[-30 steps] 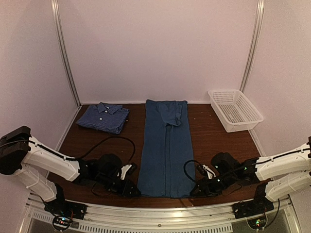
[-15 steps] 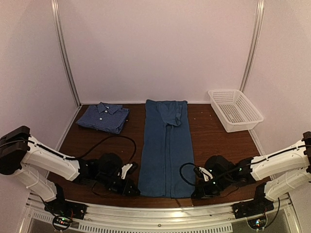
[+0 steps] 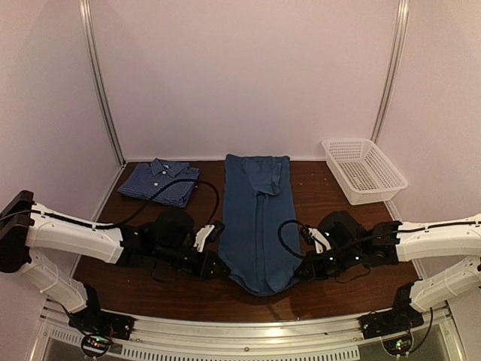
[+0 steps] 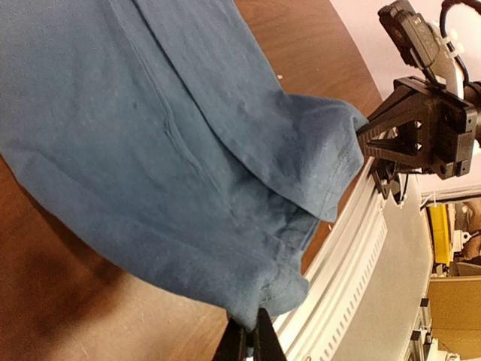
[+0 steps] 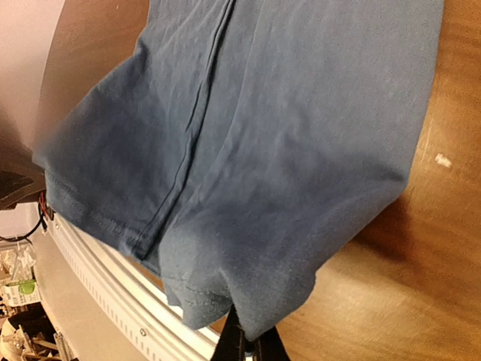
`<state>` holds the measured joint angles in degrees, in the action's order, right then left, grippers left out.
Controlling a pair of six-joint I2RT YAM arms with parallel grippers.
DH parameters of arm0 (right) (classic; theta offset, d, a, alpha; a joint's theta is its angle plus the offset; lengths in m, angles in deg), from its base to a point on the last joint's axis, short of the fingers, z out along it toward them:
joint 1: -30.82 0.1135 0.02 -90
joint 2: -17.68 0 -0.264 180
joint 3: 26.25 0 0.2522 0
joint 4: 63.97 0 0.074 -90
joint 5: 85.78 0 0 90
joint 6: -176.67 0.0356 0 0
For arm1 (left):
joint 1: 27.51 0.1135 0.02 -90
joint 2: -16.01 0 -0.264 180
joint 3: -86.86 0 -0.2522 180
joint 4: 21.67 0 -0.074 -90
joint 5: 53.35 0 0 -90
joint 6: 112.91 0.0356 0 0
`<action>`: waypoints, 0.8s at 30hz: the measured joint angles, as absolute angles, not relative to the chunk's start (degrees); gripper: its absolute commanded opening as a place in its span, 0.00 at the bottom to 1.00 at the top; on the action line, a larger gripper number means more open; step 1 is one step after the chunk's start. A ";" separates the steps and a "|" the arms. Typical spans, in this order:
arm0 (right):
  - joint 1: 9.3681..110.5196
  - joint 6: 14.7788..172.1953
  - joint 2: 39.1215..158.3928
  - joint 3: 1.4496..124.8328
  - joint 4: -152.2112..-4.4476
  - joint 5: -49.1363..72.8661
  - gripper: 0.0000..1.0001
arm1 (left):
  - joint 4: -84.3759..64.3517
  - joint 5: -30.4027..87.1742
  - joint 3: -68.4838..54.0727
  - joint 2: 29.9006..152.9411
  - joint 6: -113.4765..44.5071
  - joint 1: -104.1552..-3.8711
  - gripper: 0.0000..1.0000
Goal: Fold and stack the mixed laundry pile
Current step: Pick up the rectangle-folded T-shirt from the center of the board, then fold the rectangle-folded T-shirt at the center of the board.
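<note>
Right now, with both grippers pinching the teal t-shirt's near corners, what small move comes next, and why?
Probably raise both corners together a little higher before carrying them toward the far end. The left gripper and right gripper are shut on the near hem of the t-shirt, which sags between them, barely off the table.

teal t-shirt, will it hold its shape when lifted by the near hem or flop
Probably floppy: the t-shirt hem droops between the left gripper and right gripper pinching its corners. Likely light, since thin fingertip pinches carry it. It creases readily, so folds may shift.
</note>
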<state>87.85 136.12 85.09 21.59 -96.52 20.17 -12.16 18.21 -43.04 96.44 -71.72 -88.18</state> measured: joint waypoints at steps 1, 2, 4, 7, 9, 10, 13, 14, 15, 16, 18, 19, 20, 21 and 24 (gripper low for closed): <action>86.50 135.05 85.66 22.36 -96.78 20.19 0.00 | -12.05 18.17 -41.94 97.09 -70.96 -87.15 0.00; 85.25 134.20 86.27 22.99 -96.91 20.15 0.00 | -11.98 18.19 -41.11 97.73 -70.37 -86.30 0.00; 82.15 131.64 88.18 24.74 -97.11 20.19 0.00 | -11.53 17.93 -38.75 99.63 -68.92 -84.11 0.00; 78.08 127.58 91.48 27.91 -97.48 20.30 0.00 | -11.24 17.16 -34.75 103.28 -66.72 -80.68 0.00; 75.66 124.91 93.84 30.47 -97.72 20.47 0.00 | -11.11 16.68 -32.15 105.66 -65.19 -78.52 0.00; 74.35 123.34 95.24 32.08 -97.74 20.63 0.00 | -10.94 16.42 -30.80 106.86 -64.40 -77.47 0.00; 70.32 118.99 99.65 37.46 -97.70 21.02 0.00 | -10.26 15.39 -26.10 110.93 -61.93 -74.47 0.00; 68.90 117.61 101.31 39.54 -97.66 21.17 0.00 | -10.08 15.22 -24.72 112.17 -61.23 -73.62 0.00; 67.50 116.28 103.02 41.44 -97.39 21.44 0.00 | -9.73 15.06 -23.08 113.55 -60.42 -72.70 0.00; 66.17 115.10 104.72 43.21 -97.13 21.83 0.00 | -9.41 14.91 -21.31 115.04 -59.44 -71.70 0.00; 63.92 113.15 107.96 46.14 -96.54 22.46 0.00 | -8.58 14.89 -17.66 117.90 -57.47 -69.80 0.00; 62.67 112.17 110.03 47.89 -96.10 22.79 0.00 | -7.90 14.89 -15.83 119.19 -56.64 -68.92 0.00; 61.82 111.58 111.58 49.09 -95.80 23.18 0.00 | -7.55 14.87 -14.47 120.26 -56.05 -68.18 0.00; 60.82 110.86 113.40 50.40 -95.45 23.67 0.00 | -7.13 14.84 -12.68 121.57 -55.35 -67.19 0.00; 58.41 109.50 118.40 53.92 -94.18 25.00 0.00 | -6.83 14.69 -8.70 125.07 -54.17 -64.59 0.00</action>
